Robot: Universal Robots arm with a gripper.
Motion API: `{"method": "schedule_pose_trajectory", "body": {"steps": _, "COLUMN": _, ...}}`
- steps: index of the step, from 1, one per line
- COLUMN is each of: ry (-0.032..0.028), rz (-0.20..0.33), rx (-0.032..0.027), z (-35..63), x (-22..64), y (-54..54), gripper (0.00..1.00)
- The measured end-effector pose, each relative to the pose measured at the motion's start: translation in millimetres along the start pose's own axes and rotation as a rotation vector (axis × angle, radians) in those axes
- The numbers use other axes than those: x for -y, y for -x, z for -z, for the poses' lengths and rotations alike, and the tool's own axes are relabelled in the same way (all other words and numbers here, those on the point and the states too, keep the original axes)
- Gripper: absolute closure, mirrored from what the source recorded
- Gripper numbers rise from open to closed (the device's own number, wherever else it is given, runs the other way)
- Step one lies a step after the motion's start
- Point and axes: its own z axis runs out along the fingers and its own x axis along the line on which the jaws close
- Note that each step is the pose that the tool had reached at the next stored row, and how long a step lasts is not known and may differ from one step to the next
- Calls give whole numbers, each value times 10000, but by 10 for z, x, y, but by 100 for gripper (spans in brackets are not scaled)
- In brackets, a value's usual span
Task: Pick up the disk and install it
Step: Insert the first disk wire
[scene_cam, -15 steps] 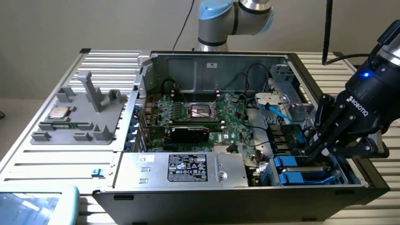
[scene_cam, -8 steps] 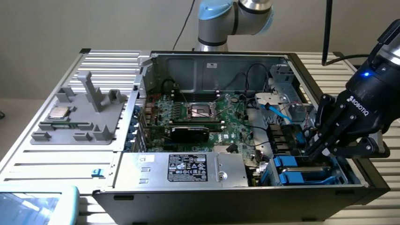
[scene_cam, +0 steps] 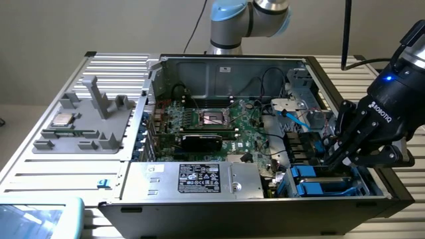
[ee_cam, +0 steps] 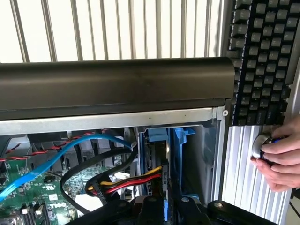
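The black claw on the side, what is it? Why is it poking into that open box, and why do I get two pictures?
The claw is a gripper, the hand of a robot arm. One picture comes from a camera standing beside the table. The other comes from a camera on the robot's wrist, looking down past the claw.

The open box is a computer case on a metal table. Inside are a green circuit board and a silver box. Beside the case, a grey tray carries a small silver chip.

The claw is down by the blue cage in the corner of the case. I cannot tell whether it pinches anything. A person's hand rests nearby, next to a keyboard.
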Motion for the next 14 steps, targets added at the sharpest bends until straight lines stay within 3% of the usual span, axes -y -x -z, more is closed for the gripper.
{"method": "schedule_pose_trajectory", "body": {"steps": 5, "ry": 0, "rz": -2, "rx": 1, "z": 5, "x": -31, "y": -88, "gripper": 84}}
{"method": "schedule_pose_trajectory", "body": {"steps": 14, "ry": 1, "rz": -8, "rx": 28, "z": -33, "x": -49, "y": -96, "gripper": 84}}
